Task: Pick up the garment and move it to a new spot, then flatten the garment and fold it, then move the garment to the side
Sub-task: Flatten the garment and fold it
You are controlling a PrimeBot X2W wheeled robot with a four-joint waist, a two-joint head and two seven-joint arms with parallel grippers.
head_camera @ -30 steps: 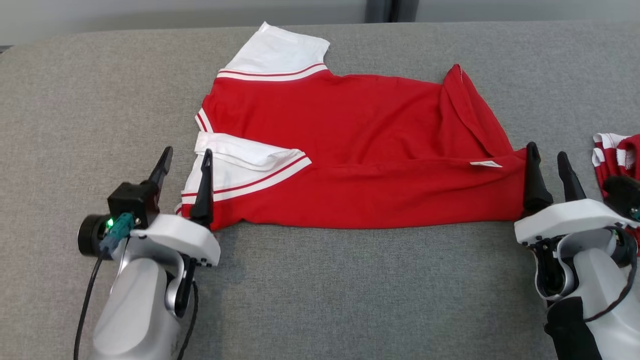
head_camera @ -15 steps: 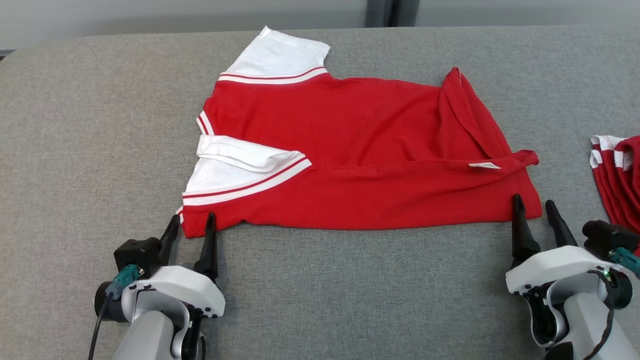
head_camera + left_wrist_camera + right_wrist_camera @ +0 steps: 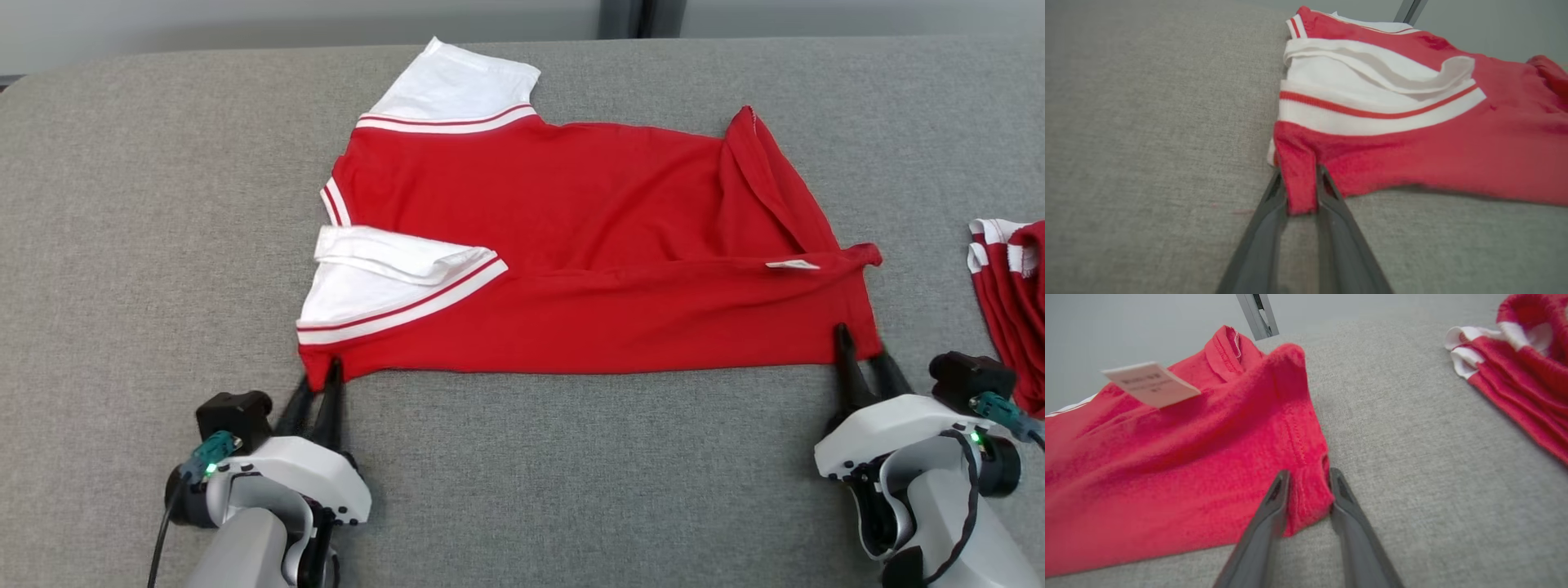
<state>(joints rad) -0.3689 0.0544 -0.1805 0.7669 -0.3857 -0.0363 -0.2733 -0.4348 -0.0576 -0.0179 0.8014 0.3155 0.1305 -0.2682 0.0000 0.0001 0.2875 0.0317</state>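
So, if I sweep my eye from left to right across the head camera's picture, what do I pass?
left gripper → shirt → right gripper → red pile

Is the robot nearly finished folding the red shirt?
Not yet. The red shirt lies spread on the grey surface, and its near strip looks folded over. Right now the left gripper and the right gripper each pinch a near corner. More folding is left, then moving it aside, maybe by the other red clothes.
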